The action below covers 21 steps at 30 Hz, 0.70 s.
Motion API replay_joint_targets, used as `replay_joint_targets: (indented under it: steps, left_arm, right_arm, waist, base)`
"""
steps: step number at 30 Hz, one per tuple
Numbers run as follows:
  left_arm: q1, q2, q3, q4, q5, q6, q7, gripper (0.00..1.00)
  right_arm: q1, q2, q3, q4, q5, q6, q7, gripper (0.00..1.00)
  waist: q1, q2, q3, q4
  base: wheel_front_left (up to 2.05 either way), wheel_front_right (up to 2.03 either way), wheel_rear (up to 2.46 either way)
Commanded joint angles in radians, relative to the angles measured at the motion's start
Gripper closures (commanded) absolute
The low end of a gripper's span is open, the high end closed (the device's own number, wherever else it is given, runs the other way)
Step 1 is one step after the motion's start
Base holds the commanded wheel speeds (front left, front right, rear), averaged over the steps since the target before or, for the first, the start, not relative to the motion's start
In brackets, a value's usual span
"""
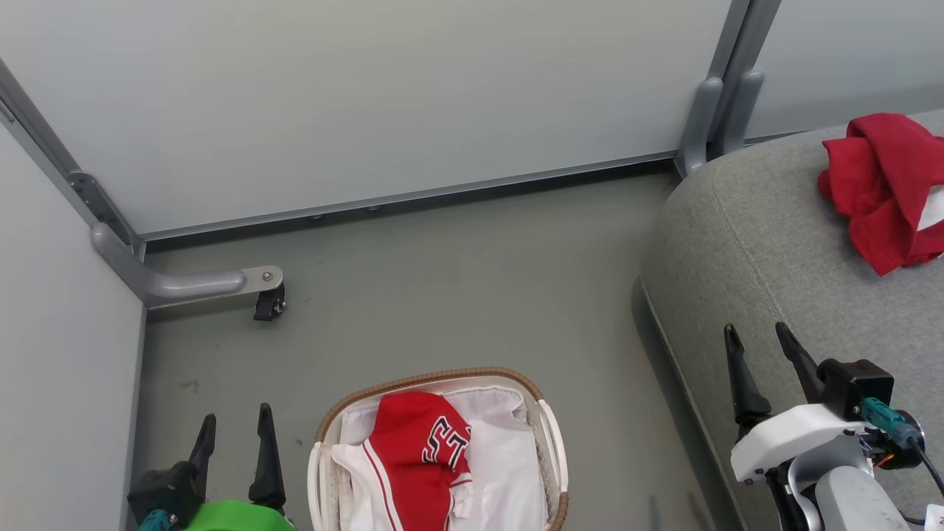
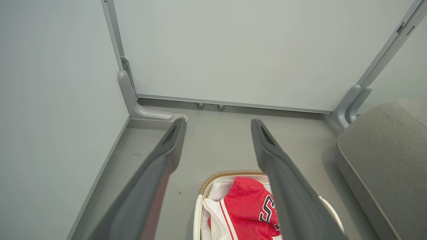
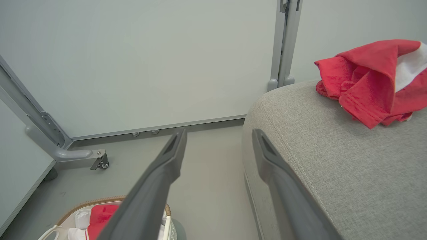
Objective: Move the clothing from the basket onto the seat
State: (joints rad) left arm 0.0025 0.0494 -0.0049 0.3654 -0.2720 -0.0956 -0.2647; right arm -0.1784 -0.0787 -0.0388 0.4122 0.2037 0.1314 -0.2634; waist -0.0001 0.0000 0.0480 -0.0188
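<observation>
The basket [image 1: 549, 431], white with a brown woven rim, stands on the floor at the bottom centre. In it lies a red jersey [image 1: 413, 450] with white stripes and lettering, over the white liner. A second red and white garment [image 1: 881, 184] lies crumpled on the grey seat [image 1: 774, 243] at the right. My left gripper [image 1: 234, 426] hangs open and empty left of the basket. My right gripper [image 1: 758, 335] is open and empty over the seat's front edge. The left wrist view shows the jersey [image 2: 248, 206] and basket rim [image 2: 227, 174]; the right wrist view shows the garment [image 3: 367, 76] on the seat [image 3: 333, 160].
Pale partition panels [image 1: 369, 96] wall the space at the back and left. A grey metal foot with a small caster [image 1: 269, 302] juts onto the floor at the left. Another panel post [image 1: 719, 110] stands behind the seat's corner. Bare grey floor [image 1: 457, 295] lies between basket and wall.
</observation>
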Motion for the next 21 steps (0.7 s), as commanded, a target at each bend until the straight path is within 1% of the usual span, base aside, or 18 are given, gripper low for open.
replay_joint_targets:
  steps: [1, 7, 11, 16, 21]
  left_arm:
    - [0.016, 0.003, -0.005, -0.005, -0.011, 0.007, 0.001, 0.00]
    - [-0.002, 0.002, -0.053, -0.011, -0.014, 0.005, 0.001, 0.00]
    - [-0.047, 0.003, -0.110, 0.004, -0.008, -0.001, 0.000, 0.00]
    - [-0.127, 0.003, -0.185, 0.025, -0.019, -0.003, 0.001, 0.00]
    - [-0.234, 0.003, -0.258, 0.082, -0.028, -0.003, 0.001, 0.00]
  right_arm:
    - [0.014, -0.001, 0.000, 0.000, 0.003, -0.001, -0.002, 0.00]
    - [-0.004, 0.000, 0.005, -0.013, -0.001, -0.001, -0.002, 0.00]
    - [-0.042, -0.002, 0.017, -0.035, 0.004, -0.001, -0.002, 0.00]
    - [-0.104, 0.000, 0.043, -0.080, 0.015, -0.001, -0.002, 0.00]
    - [-0.181, 0.005, 0.077, -0.143, 0.031, -0.001, -0.002, 0.00]
  waist:
    - [0.0001, 0.0000, -0.013, 0.003]
    - [0.0001, 0.0000, 0.012, 0.003]
    - [0.0001, 0.0000, 0.067, -0.009]
    - [0.0001, 0.0000, 0.171, -0.039]
    - [0.0001, 0.0000, 0.306, -0.086]
  base:
    - [0.00, 0.00, 0.00]
    - [0.00, 0.00, 0.00]
    - [0.00, 0.00, 0.00]
    - [0.00, 0.00, 0.00]
    - [0.00, 0.00, 0.00]
